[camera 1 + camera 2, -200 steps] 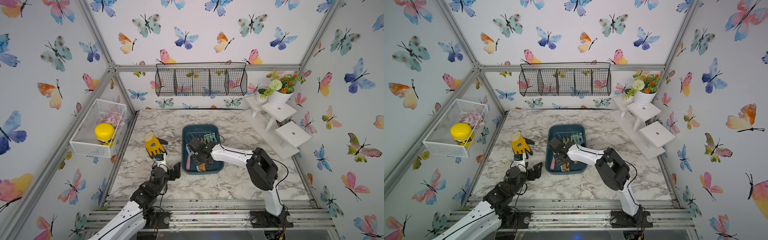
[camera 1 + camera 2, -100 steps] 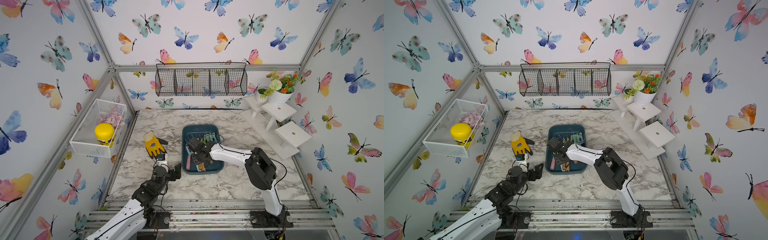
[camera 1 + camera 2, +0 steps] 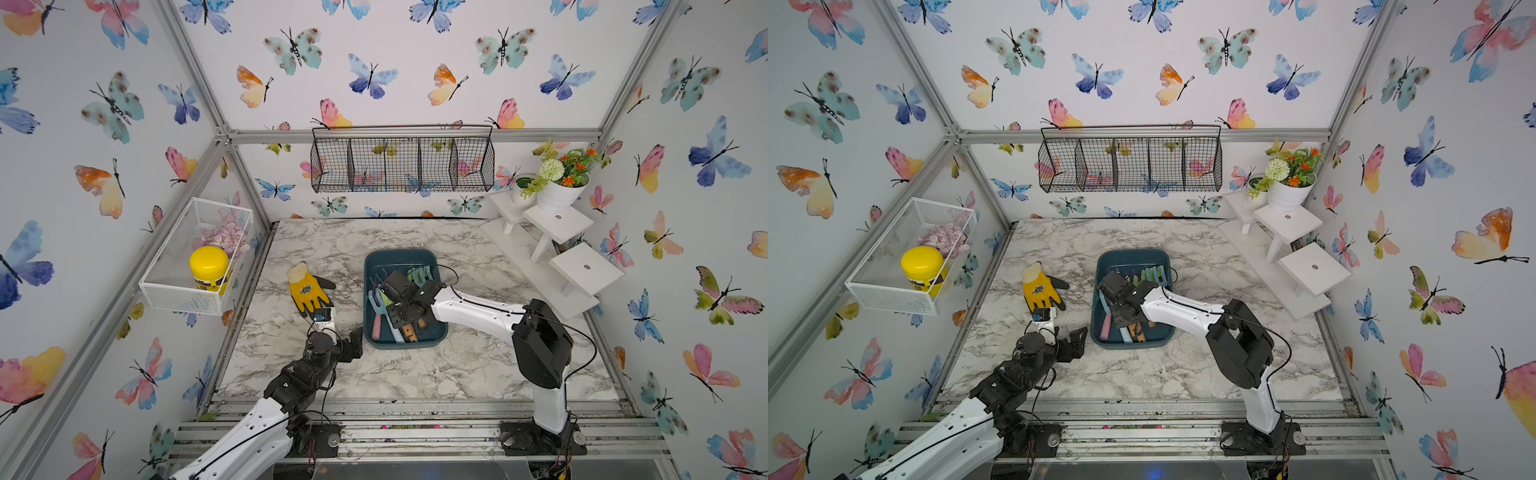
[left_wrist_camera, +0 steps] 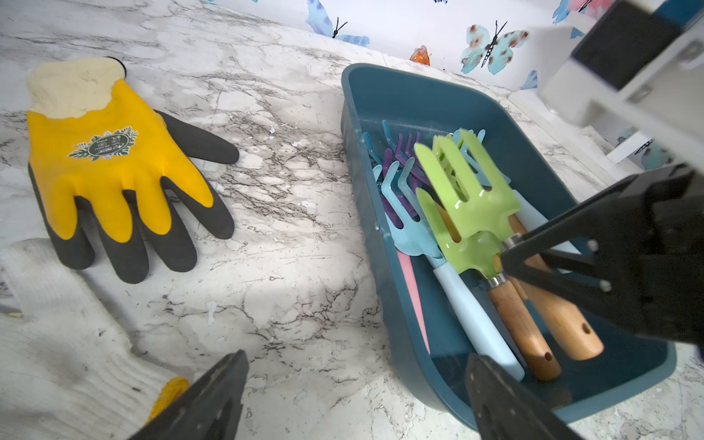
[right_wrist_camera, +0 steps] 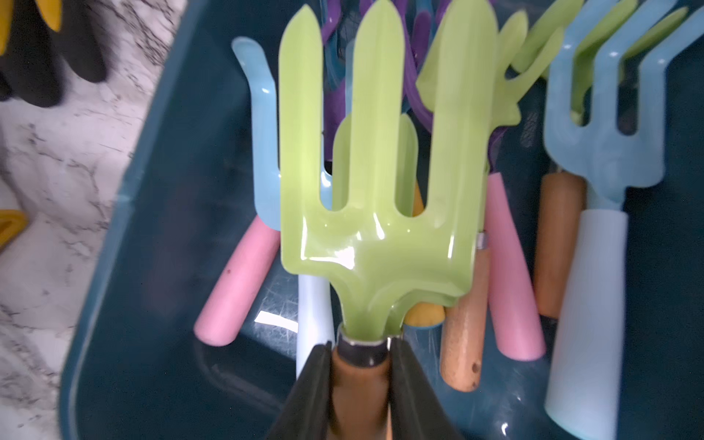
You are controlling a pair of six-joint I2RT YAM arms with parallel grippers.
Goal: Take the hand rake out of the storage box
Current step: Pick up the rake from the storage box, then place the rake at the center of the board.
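Nearest, left end effector (image 3: 355, 343) sits low over the bench (image 3: 415, 374), jaws spread wide with nothing between them, just beside the storage box (image 3: 399, 254) at its near left corner. The right end effector (image 5: 360, 344) reaches into the box from the right. It is clamped tight on the wooden handle of the green hand rake (image 5: 377, 228), just under the metal collar. Rake is inside the box walls, head tilted up over the other tools (image 5: 605, 152), which are blue, purple, pink-handled and wood-handled. It looks lifted off the pile, but contact underneath is hard to tell. A yellow glove (image 3: 309, 291) lies flat on the bench left of the box, apart from it. Farther back, a white mesh basket (image 3: 183, 297) on the left wall holds a yellow-lidded jar (image 3: 209, 266). A white step stand (image 3: 586, 268) at the right carries a flower pot (image 3: 557, 195), and a black wire basket (image 3: 401, 166) hangs on the back wall.
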